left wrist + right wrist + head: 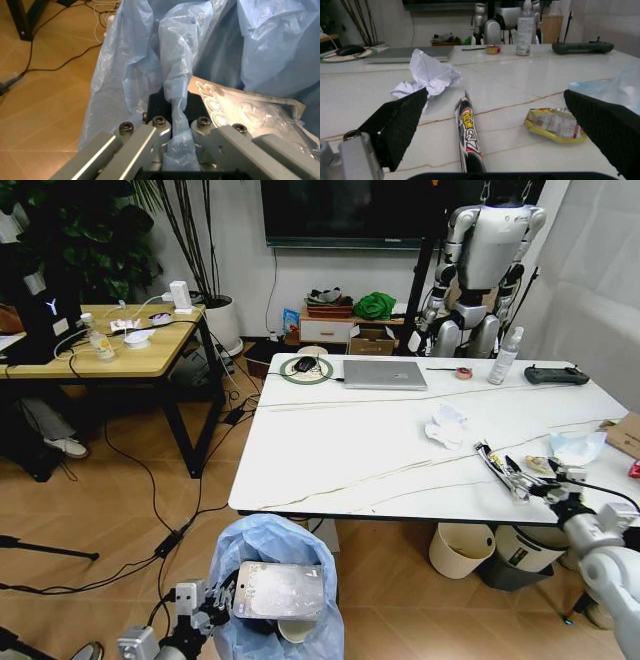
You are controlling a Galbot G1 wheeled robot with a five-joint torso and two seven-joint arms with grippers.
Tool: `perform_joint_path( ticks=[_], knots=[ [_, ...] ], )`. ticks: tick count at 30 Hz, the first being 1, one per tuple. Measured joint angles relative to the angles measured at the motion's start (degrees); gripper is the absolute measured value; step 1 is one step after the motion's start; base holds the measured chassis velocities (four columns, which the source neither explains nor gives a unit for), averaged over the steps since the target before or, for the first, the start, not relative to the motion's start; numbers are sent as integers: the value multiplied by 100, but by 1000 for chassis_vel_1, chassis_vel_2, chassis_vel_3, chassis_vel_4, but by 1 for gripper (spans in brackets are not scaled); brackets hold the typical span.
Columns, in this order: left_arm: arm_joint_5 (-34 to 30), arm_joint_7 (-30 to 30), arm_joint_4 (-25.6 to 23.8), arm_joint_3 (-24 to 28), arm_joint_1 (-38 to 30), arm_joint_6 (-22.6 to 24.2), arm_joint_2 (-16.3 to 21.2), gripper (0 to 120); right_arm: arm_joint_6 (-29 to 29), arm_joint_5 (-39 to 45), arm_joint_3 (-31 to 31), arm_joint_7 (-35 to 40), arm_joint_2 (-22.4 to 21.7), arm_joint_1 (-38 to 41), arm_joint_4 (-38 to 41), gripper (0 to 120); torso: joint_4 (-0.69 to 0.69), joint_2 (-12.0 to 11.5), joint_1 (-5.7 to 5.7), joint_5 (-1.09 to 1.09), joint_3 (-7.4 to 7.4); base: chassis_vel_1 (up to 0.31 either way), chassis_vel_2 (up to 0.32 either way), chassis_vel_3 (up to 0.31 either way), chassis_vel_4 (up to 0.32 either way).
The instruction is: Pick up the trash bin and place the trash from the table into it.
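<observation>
Warm wood-plank floor (120, 520) strewn with black cables (150, 480). Far left, light-wood table (120, 350) before leafy plant (90, 230). Far wall white, carrying dark television (350, 210); low cluttered shelf (330, 320) beneath.

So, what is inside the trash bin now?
A clear plastic pack lies across the top of the trash bin, whose bag the left gripper pinches. A white paper cup shows just below the pack; anything else deeper is covered by pack and bag.

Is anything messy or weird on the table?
Yes. Trash is scattered on the table: a crumpled tissue, a long wrapper and a yellow packet by the open right gripper. Below, the left gripper pinches the bin's bag, with a clear pack lying askew across its mouth.
</observation>
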Motion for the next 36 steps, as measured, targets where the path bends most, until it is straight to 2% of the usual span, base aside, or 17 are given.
perform_joint_path(
  ticks=[4, 5, 11, 12, 17, 22, 36],
  knots=[
    [-54, -11, 53, 6, -84, 9, 34, 0, 60, -106, 351, -13, 182, -465, 454, 100, -2, 0, 0, 4, 0, 0, 0, 0, 0],
    [-67, -13, 65, 7, -112, 12, 47, 0, 93, -160, 474, -28, 275, -636, 611, 100, 1, 0, 0, 2, 0, 0, 0, 0, 0],
    [-117, -19, 108, 3, -228, 24, 82, 0, 249, -584, 889, -88, 1073, -1359, 1480, 100, -1, 0, 0, 2, 0, 0, 0, 0, 0],
    [-117, -19, 108, 3, -228, 24, 82, 0, 249, -584, 889, -88, 1073, -1359, 1480, 100, -1, 0, 0, 2, 0, 0, 0, 0, 0],
    [-97, -25, 130, 30, -242, 25, -7, 0, 567, -867, 923, -545, 1933, -1429, 1479, 100, 0, 0, 0, 4, 0, 0, 0, 0, 0],
    [-57, -24, 137, 55, -122, 15, -118, 0, 736, -951, 886, -836, 2295, -1346, 1226, 100, 0, 0, 0, 4, 0, 0, 0, 0, 0],
    [9, -11, 102, 7, 1, -15, -169, 0, 801, -748, 779, -966, 2291, -1140, 950, 100, 1, 0, 1, 3, 1, 0, 0, 0, 0]
  ],
)
